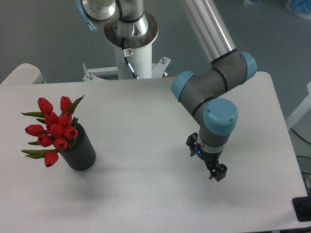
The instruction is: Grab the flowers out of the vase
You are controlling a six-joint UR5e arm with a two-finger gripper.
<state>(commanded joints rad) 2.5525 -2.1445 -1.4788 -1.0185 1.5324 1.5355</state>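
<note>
The flowers (52, 130), a bunch of red tulip buds with green leaves, stick out of the mouth of the black cylindrical vase (80, 153) at the left of the white table. The vase stands upright, and the buds point up and left in the picture. My gripper (216, 173) hangs over the table's right half, well to the right of the vase and apart from it. It points straight down at the table, its dark fingers are seen from above and the side, and nothing shows between them. Whether the fingers are open or shut does not show.
The arm's grey links and blue-capped joints (221, 114) reach down from the upper right. The robot's white base column (130, 48) stands at the table's far edge. The table's right edge (284, 145) lies close to the gripper.
</note>
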